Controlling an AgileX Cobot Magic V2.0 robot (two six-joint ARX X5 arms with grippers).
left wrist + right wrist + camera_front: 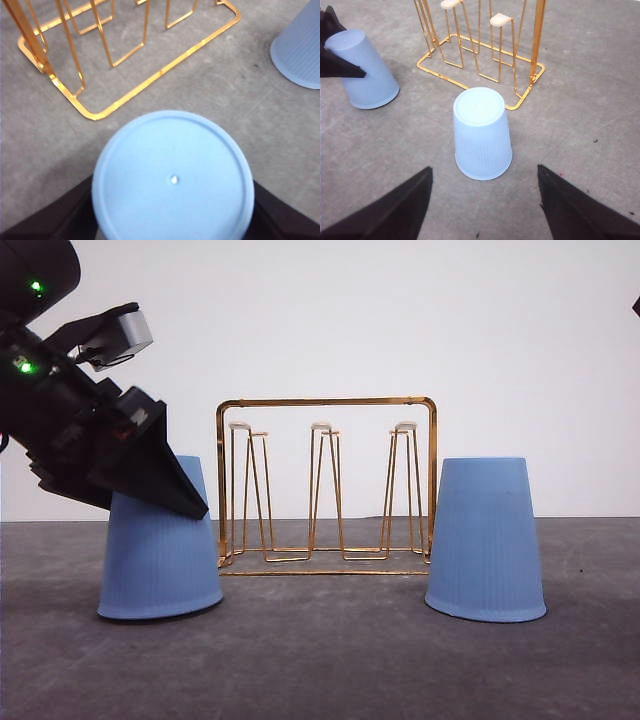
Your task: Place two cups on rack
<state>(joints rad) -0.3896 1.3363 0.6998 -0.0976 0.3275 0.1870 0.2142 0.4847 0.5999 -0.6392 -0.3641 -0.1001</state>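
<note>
Now left gripper (150, 475) straddles tilted left cup (160, 560), apparently gripping; right gripper (485, 200) wide open, empty, near right cup (481, 135); rack (325, 485) between.

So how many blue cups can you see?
2, both upside down on the table. One cup sits left of the gold rack with the left gripper around it. The other cup stands right of the rack, untouched.

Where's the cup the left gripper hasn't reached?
In the front view, that cup stands upside down on the table's right side, just right of the rack; the right gripper is open before it.
</note>
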